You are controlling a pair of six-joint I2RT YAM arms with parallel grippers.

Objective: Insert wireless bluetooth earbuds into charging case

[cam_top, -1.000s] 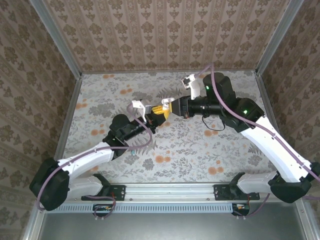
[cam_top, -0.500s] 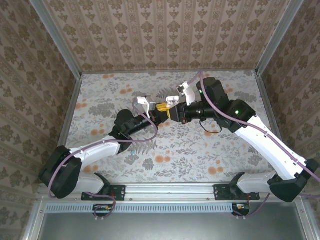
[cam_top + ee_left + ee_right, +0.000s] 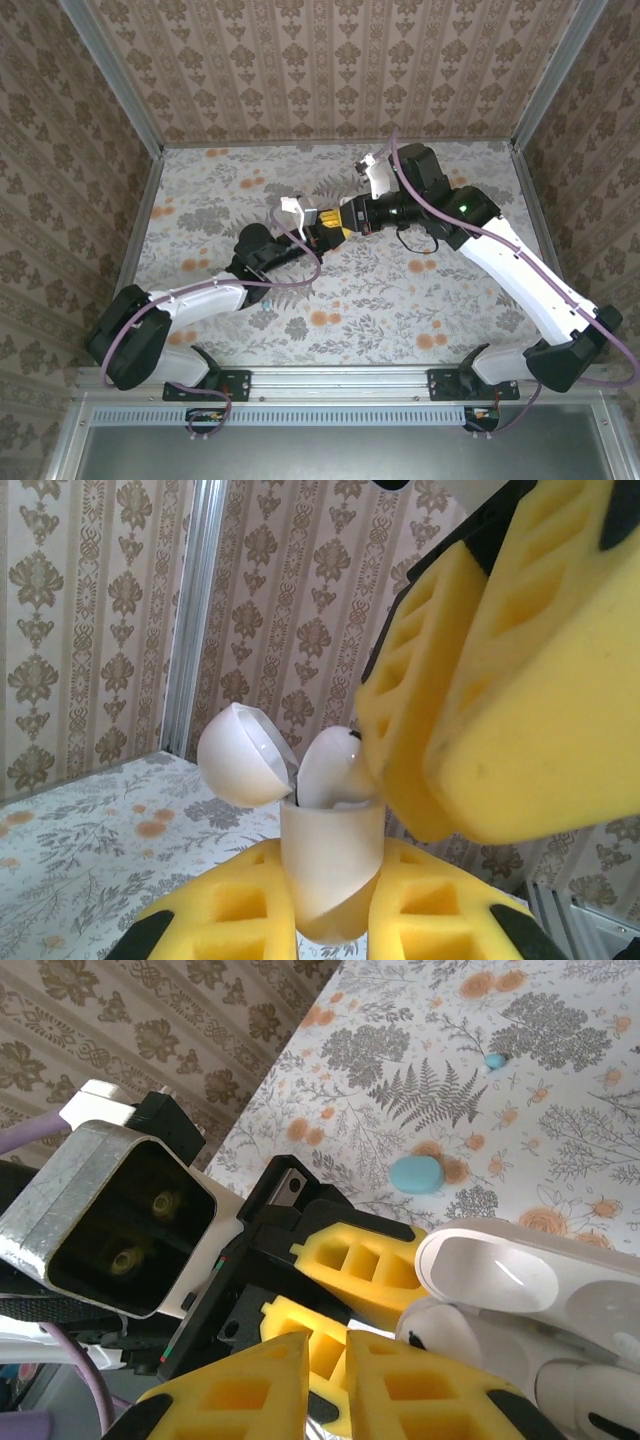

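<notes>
Grippers meet above the middle of the floral worktop [image 3: 420, 300], a little toward its far edge. The left gripper [image 3: 332, 915] clamps a white charging case [image 3: 330, 865] between its yellow foam pads, holding it upright with the lid [image 3: 240, 755] swung open to one side. A white earbud [image 3: 328, 765] stands in the mouth of the case, its lower end inside and its rounded head above the rim. The right gripper [image 3: 338, 1365] comes in from the opposite side, its yellow pads drawn almost together with only a thin slit between them. The edge of one pad rests against the head of the earbud. On the worktop below lie a teal case [image 3: 415, 1173], closed, and beyond it, well apart, a single teal earbud [image 3: 495, 1060].
</notes>
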